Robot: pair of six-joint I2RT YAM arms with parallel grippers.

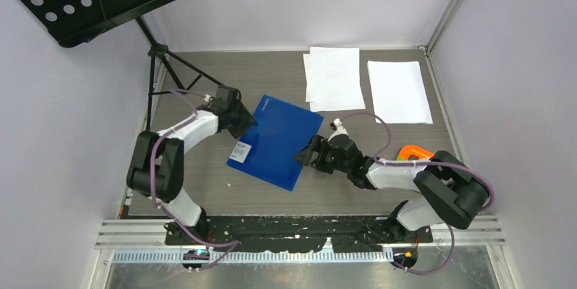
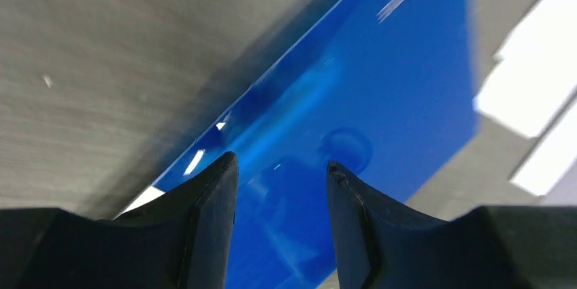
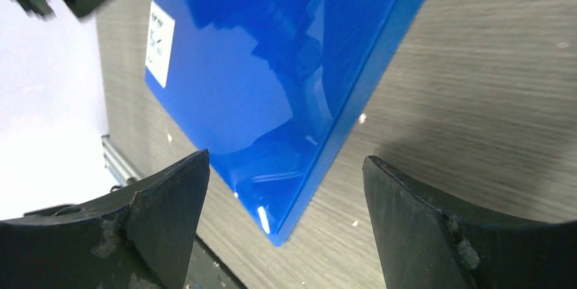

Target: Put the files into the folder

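Grey wood-grain tabletop point(image 1: 218, 194), pale lilac walls point(image 1: 54, 132); thin bright blue plastic folder point(image 1: 279, 139) mid-table, white rectangular paper sheets point(image 1: 333, 78) beyond. Left gripper point(image 1: 246, 122) jaws half apart over folder edge, right gripper point(image 1: 306, 155) jaws wide, empty.

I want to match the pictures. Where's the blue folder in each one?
Top: folder in the middle.
Left wrist: folder centre to right, slanting.
Right wrist: folder upper middle, corner pointing down.
Shared: its white label, seen in top and right wrist.

A small white label point(image 3: 160, 44) on the blue folder point(image 3: 238, 92) carries dark print, too small and blurred to read.
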